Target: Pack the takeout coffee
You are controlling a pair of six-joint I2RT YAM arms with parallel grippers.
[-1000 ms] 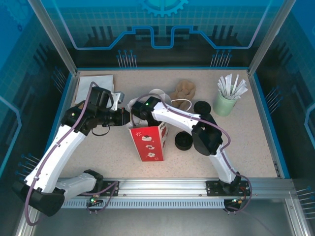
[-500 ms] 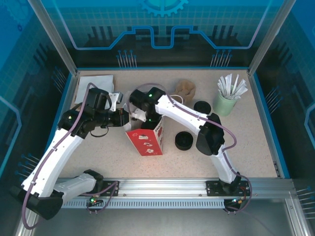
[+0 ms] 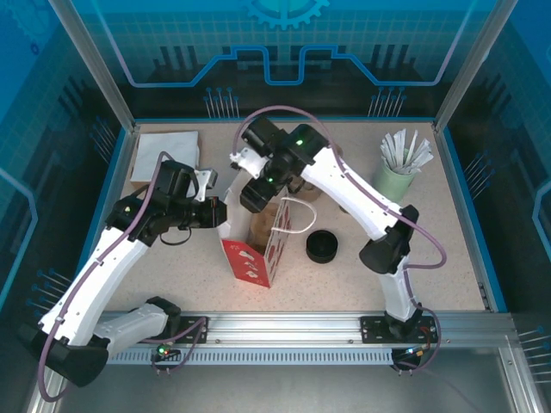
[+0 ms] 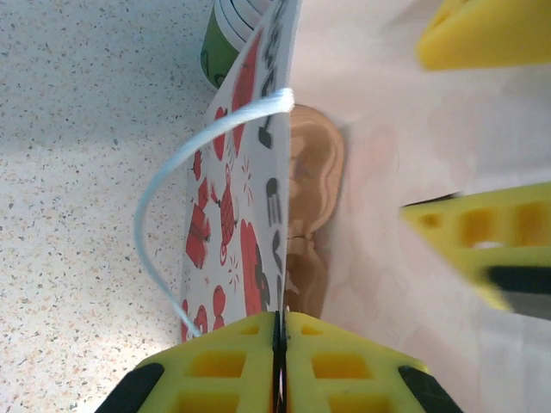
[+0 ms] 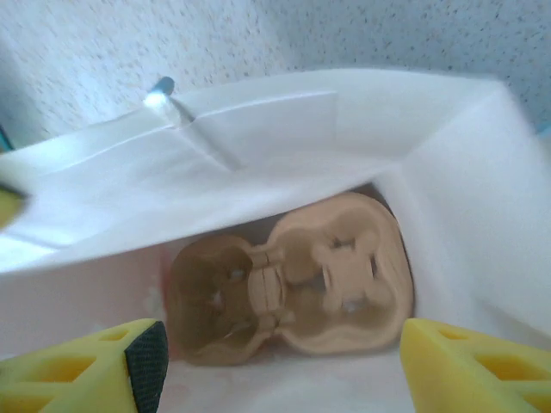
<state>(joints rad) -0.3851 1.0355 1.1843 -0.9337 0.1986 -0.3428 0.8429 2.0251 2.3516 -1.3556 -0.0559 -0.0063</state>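
The red-and-white paper bag (image 3: 250,258) stands mid-table with its mouth open. My left gripper (image 3: 221,212) is shut on the bag's near rim (image 4: 277,284). My right gripper (image 3: 257,200) hangs open just above the mouth, its yellow fingers (image 5: 469,370) wide apart and holding nothing. The brown pulp carrier (image 5: 293,280) lies on the bag's floor, also seen in the left wrist view as the carrier (image 4: 314,163). The green wall of the takeout coffee cup (image 4: 215,56) peeks out beyond the bag's far edge; from above the right arm hides it.
A pale mint cup of white sticks (image 3: 396,170) stands at the back right. A black lid (image 3: 321,247) lies right of the bag. White napkins (image 3: 164,144) sit in the back left corner. The bag's white handle (image 4: 159,215) loops out to the right.
The right arm has swung up and back, its gripper now above the bag mouth. The bag has turned and its mouth stands wider. The left gripper has kept its hold on the rim.
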